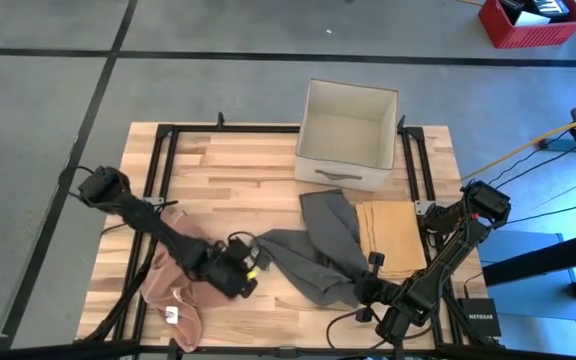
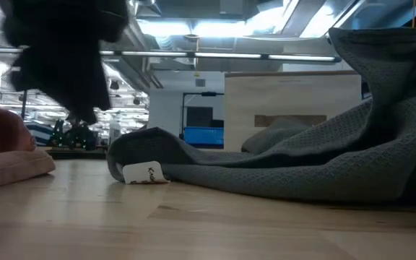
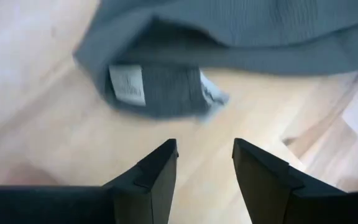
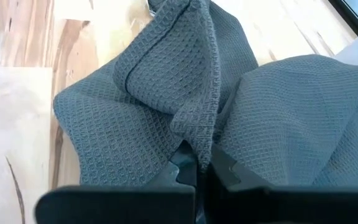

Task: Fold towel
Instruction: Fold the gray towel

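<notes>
Right gripper (image 4: pixel 199 177) clenched on a raised fold of the grey towel (image 1: pixel 313 250), at the towel's near-right edge. Towel lies crumpled mid-table, between the pink cloth (image 1: pixel 173 290) and the tan folded cloth (image 1: pixel 393 235). Left gripper (image 3: pixel 205 162) released, fingers apart, hovering just short of the towel's tagged corner (image 3: pixel 129 87). White box (image 1: pixel 346 135) sits behind.

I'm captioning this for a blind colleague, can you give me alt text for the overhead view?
A crumpled grey towel lies on a wooden table, with the right tool shut on its near edge and the left tool open just short of its left corner. A pink towel lies under the left arm, a tan towel beside the grey one, a white box behind.
</notes>
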Controlling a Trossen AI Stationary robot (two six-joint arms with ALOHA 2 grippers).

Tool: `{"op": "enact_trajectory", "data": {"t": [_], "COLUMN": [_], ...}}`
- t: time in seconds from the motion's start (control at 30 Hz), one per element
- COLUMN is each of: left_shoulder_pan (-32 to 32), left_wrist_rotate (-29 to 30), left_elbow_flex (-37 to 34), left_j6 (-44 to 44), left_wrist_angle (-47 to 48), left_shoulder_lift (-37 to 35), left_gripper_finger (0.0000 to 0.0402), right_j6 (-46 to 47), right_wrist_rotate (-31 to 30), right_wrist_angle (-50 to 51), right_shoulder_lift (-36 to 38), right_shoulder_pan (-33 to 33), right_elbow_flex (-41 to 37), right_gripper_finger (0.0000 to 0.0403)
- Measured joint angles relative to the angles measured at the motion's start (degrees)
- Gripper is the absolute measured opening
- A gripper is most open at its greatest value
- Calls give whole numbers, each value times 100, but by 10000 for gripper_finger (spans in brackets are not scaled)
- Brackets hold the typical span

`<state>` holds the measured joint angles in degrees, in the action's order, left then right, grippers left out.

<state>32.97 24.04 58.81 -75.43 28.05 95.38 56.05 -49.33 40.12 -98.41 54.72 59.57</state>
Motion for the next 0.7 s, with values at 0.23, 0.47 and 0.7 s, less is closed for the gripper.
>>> {"op": "enact_trajectory", "data": {"t": [0.23, 0.47, 0.7], "left_shoulder_pan": [-52, -416, -613], "left_wrist_rotate": [97, -60, -145], "left_elbow_flex": [-11, -13, -1], "left_j6": [-658, -813, -623], "left_wrist_angle": [-52, -216, -288], "left_shoulder_lift": [576, 939, 989], "left_gripper_finger": [150, 150, 150], "right_j6": [0, -96, -96], "right_wrist_rotate": [-6, -10, -14], "right_wrist_angle": [-12, -15, -22], "right_shoulder_lift": [0, 0, 0], "right_shoulder_pan": [0, 0, 0], "right_elbow_flex": [0, 0, 0], "right_gripper_finger": [5, 5, 5]}}
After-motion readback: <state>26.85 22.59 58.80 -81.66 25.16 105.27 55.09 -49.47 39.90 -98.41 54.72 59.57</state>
